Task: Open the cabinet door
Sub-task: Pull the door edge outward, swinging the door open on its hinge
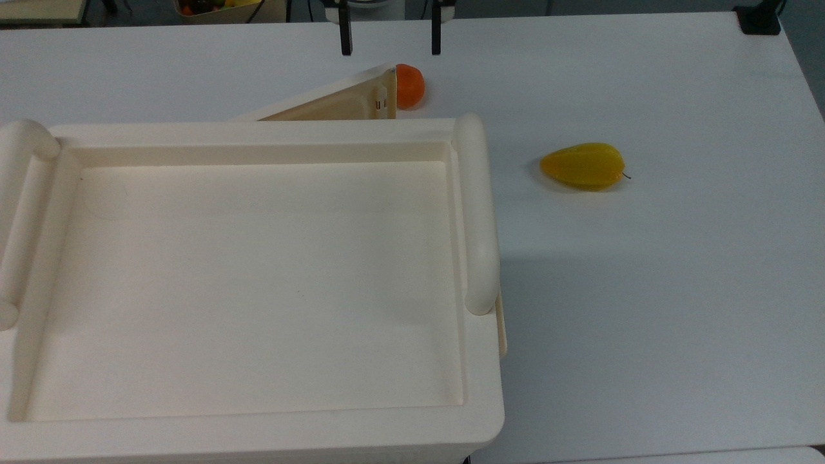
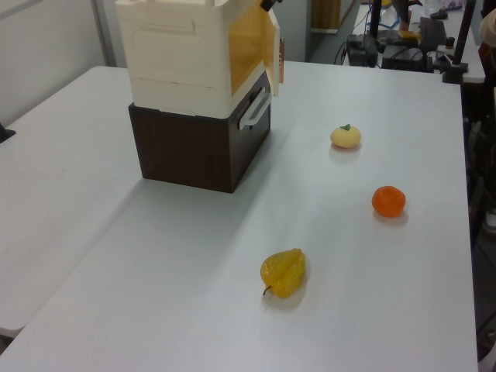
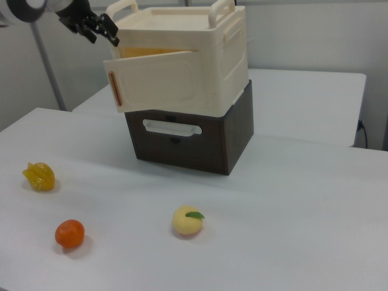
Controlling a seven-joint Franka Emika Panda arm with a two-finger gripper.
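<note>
The cabinet door stands swung partway out from the cabinet, cream panel with a reddish strip on its free edge, atop a dark drawer unit. The gripper hovers above the door's free edge, fingers spread, holding nothing.

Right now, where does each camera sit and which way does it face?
Top view: overhead, facing straight down on the cabinet top; open claw fingertips enter at the upper edge.
Left view: raised past one table end, facing the ajar cabinet door edge-on.
Right view: lower, opposite end, facing the door's outer face; claw above it.
Shared: orange, yellow fruit.
</note>
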